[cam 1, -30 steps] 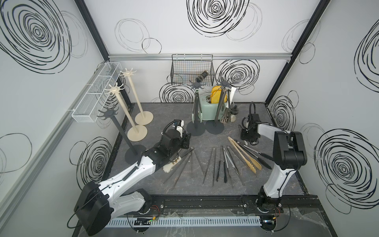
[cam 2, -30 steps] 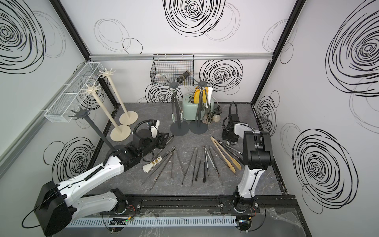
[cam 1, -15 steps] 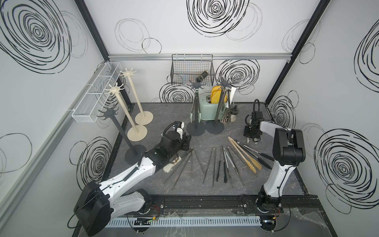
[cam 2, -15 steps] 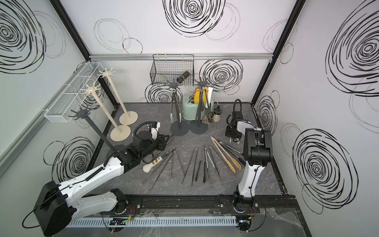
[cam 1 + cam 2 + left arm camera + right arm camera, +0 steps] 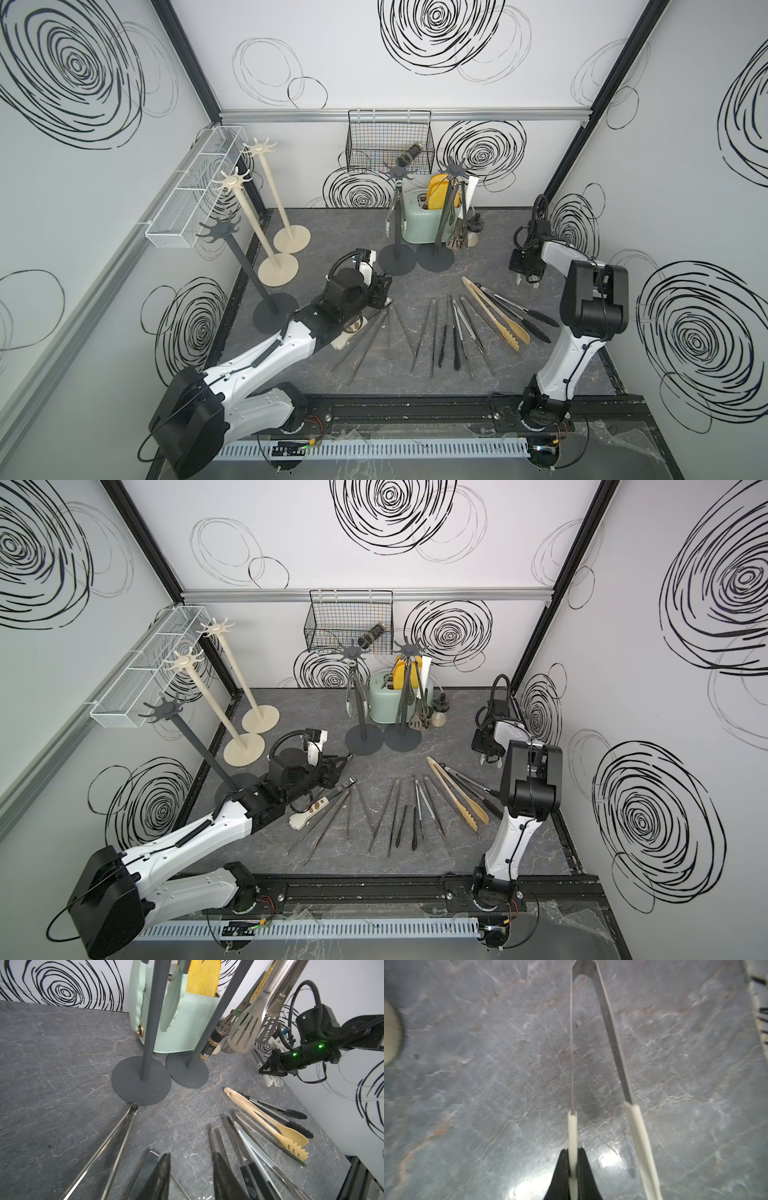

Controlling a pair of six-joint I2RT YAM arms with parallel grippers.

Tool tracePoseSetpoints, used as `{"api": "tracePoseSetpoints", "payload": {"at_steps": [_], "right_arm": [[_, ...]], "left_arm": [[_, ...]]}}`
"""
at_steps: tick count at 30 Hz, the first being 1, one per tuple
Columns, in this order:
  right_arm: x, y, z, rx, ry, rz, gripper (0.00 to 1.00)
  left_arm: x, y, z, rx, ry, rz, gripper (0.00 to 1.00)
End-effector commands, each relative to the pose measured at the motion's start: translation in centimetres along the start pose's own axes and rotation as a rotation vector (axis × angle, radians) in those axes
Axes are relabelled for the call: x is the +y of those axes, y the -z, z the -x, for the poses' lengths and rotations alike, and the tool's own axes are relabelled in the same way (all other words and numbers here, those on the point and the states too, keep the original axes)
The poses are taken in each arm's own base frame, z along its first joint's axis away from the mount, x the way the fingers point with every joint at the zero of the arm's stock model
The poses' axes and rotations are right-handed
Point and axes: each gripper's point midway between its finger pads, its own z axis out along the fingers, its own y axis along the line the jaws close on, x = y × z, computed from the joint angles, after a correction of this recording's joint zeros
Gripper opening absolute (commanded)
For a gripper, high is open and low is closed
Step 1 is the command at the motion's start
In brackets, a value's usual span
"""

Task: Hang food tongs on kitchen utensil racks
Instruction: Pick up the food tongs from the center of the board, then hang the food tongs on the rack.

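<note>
My right gripper [image 5: 572,1152] is shut on one cream arm of the cream-headed steel food tongs [image 5: 610,1022], held above the table at the right [image 5: 527,282]. My left gripper [image 5: 191,1157] is open, low over the table with nothing between its fingers [image 5: 380,286]. Several food tongs lie fanned on the table: steel ones [image 5: 361,345], a tan wooden pair [image 5: 494,316] and black-tipped ones [image 5: 525,318]. Two dark grey kitchen utensil racks [image 5: 397,216] [image 5: 451,208] at the back carry hanging tongs. A third dark rack [image 5: 241,257] and two cream racks [image 5: 249,224] [image 5: 274,195] stand at the left.
A mint toaster [image 5: 419,220] and a spice jar [image 5: 473,228] stand behind the two back racks. A black wire basket [image 5: 390,141] hangs on the back wall, a white mesh basket [image 5: 195,191] on the left wall. Another cream-headed pair [image 5: 316,810] lies beside my left arm.
My right gripper has shut on the cream-headed tongs and carried them up and a little to the right. My left arm has barely moved.
</note>
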Motion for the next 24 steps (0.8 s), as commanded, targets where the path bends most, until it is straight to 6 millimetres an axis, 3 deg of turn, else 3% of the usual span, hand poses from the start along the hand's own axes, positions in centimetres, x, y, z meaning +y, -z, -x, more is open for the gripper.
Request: {"api": "tracePoseSetpoints", "payload": {"at_steps": [1,7,11,13,19,24], "right_arm": [[1.6,7.8,4.2,-0.193,0.007,0.098,0.0],[4.8,20.1,6.8,-0.496,0.113,0.311,0.0],[8.0,28.6,6.2,-0.7,0.213,0.459,0.0],[10.4,31.9,5.1,-0.739,0.284,0.533,0.0],[18.4,38.1,0.8,-0.738,0.499,0.778,0.0],[24.5,39.4,-2.2,-0.681,0.605,0.946,0.0]], "left_arm": [[-1.2,0.8,2.0,-0.084,-0.013,-0.068,0.38],[-1.6,1.2,2.2,-0.103,-0.019,-0.096,0.37],[-1.6,1.3,2.4,-0.115,-0.042,-0.103,0.37],[-1.6,1.3,2.4,-0.117,-0.043,-0.108,0.37],[-1.7,1.3,2.4,-0.121,-0.043,-0.117,0.37],[-1.7,1.4,2.5,-0.124,-0.037,-0.123,0.37]]}}
